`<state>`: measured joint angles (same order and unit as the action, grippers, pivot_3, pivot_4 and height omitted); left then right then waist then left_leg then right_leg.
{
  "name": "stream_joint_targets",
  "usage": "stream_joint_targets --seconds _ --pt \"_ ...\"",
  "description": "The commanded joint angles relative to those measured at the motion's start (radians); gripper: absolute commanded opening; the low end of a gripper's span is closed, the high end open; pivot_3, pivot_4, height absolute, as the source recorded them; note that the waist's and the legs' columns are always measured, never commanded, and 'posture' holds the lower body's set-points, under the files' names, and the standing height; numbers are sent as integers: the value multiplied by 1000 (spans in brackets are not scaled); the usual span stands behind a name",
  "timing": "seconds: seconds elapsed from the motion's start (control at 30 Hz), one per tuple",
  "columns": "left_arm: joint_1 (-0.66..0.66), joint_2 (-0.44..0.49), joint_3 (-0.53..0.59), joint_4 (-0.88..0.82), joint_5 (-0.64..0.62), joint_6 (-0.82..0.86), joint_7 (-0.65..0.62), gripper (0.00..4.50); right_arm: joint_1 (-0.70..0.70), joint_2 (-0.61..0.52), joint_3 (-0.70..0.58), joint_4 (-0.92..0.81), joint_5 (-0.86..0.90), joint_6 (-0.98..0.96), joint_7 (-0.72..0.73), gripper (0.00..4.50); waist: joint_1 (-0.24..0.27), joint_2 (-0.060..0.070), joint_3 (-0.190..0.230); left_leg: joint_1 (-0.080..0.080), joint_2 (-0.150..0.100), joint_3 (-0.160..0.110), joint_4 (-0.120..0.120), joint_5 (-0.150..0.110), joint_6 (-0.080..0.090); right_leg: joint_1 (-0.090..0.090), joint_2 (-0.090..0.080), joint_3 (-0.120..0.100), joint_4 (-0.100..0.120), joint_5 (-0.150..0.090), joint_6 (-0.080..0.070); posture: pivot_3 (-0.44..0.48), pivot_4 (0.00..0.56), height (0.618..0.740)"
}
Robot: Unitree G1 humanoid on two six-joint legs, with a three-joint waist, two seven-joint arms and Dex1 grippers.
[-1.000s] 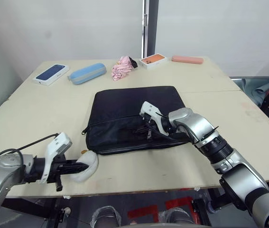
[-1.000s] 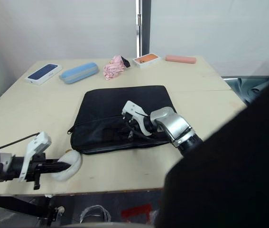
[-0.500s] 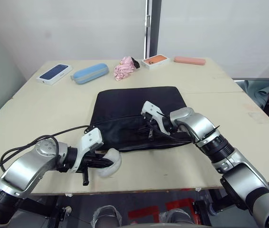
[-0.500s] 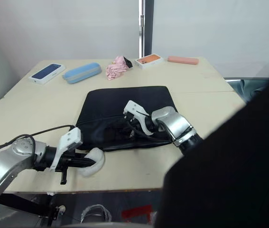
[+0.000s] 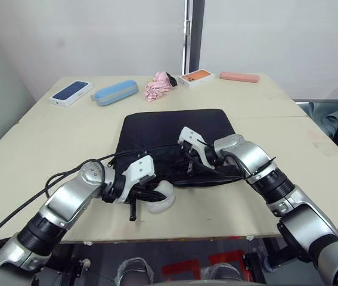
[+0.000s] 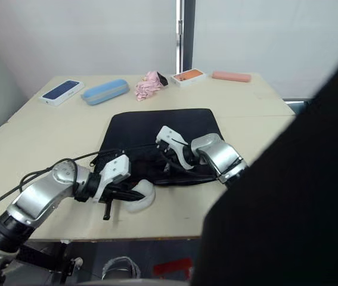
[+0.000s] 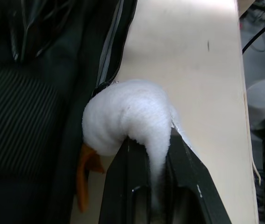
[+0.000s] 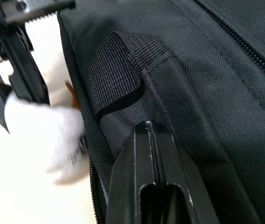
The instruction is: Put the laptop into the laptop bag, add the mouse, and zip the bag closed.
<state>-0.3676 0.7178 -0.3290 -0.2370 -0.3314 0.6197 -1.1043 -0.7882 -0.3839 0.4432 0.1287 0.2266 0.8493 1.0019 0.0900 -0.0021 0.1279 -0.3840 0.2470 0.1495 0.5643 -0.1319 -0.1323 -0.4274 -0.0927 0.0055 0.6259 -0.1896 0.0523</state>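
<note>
Left claw [image 5: 151, 193] now beside bag [image 5: 174, 134], beige table [image 5: 55, 134].

On the tabletop [image 5: 49, 137]: one black laptop bag [image 5: 169, 134], one fluffy white plush toy [image 5: 160, 199] with orange feet, one blue oblong case [image 5: 116, 92], one crumpled pink cloth [image 5: 157, 86], and one flat pink case [image 5: 238, 76] at the far edge. Two boxed phones lie there as well: one white box with a blue phone pictured [image 5: 70, 93] and one white box with an orange phone pictured [image 5: 194, 77]. Two robot grippers work over the tabletop, the left gripper [image 5: 151, 192] and the right gripper [image 5: 188, 156], each with two black fingers.
</note>
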Motion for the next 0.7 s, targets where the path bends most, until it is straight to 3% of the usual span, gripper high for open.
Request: stream_joint_targets --seconds 0.03,0.3,0.47,0.7 --pt "-41 -47 -36 47 2 -42 -44 67 6 -12 30 26 -32 29 -9 0 0 0 -1 0 0 0 0 0 0 0 0 0 0 0 0 0 150 740" --pt "-129 -187 -63 192 -9 -88 -124 67 6 -23 32 14 -31 40 -6 0 1 0 -1 0 0 0 0 0 0 0 0 0 0 0 0 0 150 740" --pt "-144 -205 -58 229 7 -98 -145 67 2 -29 31 12 -32 42 -4 0 0 0 -1 -1 0 0 0 0 0 0 0 0 -1 0 0 0 150 740" --pt "-120 -158 -14 197 12 -54 -110 2552 7 -37 29 5 -31 45 -4 0 2 0 -1 -1 0 0 0 0 0 0 0 0 -1 0 0 0 150 740"
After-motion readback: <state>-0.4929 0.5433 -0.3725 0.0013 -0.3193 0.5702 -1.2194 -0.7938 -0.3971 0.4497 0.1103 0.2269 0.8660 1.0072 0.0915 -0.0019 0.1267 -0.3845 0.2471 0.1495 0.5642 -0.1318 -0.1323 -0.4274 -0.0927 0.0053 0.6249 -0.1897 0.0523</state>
